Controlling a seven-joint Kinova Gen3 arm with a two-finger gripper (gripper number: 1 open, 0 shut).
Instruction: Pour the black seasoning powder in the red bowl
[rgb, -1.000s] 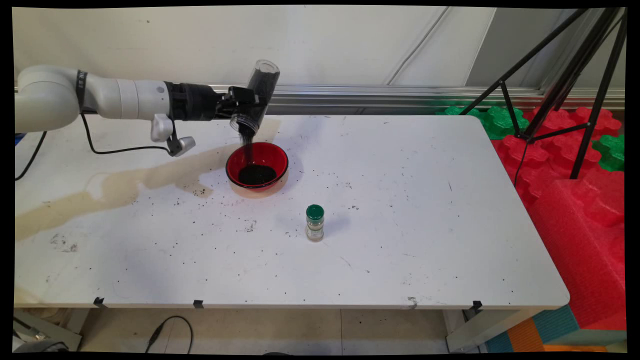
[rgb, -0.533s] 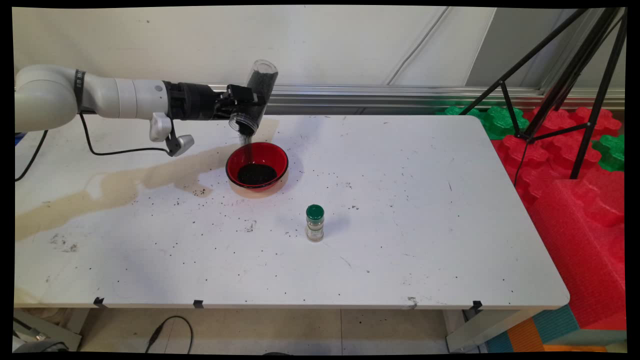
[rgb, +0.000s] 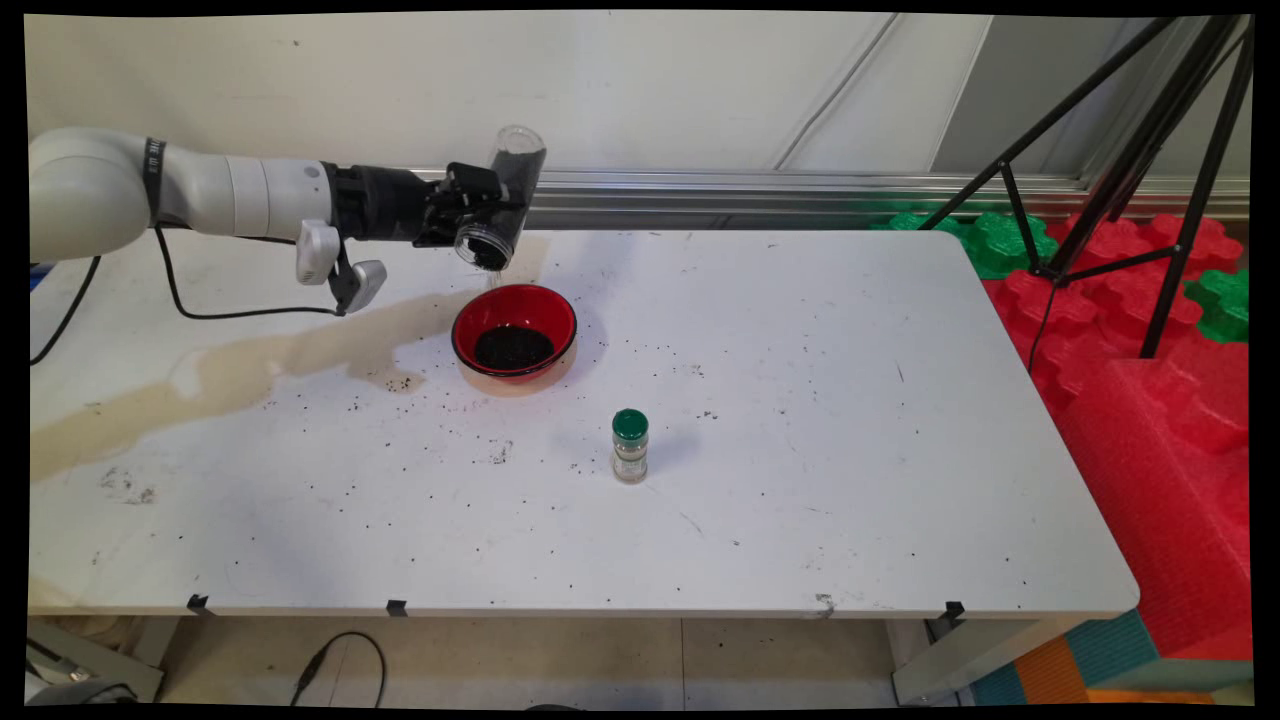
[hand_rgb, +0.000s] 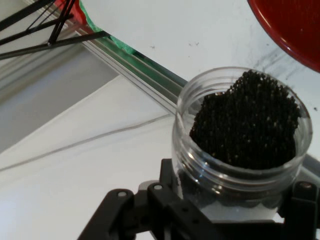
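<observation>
The claw (rgb: 478, 208) is clamped on a clear jar (rgb: 503, 198) of black grains (hand_rgb: 247, 125), held tilted mouth-down above the far rim of the red bowl (rgb: 514, 332) on the white worktop (rgb: 800, 420). The bowl holds a dark heap of the same grains. A small green-capped spice bottle (rgb: 630, 445) stands upright nearer the camera and to the bowl's right, well apart from it.
</observation>
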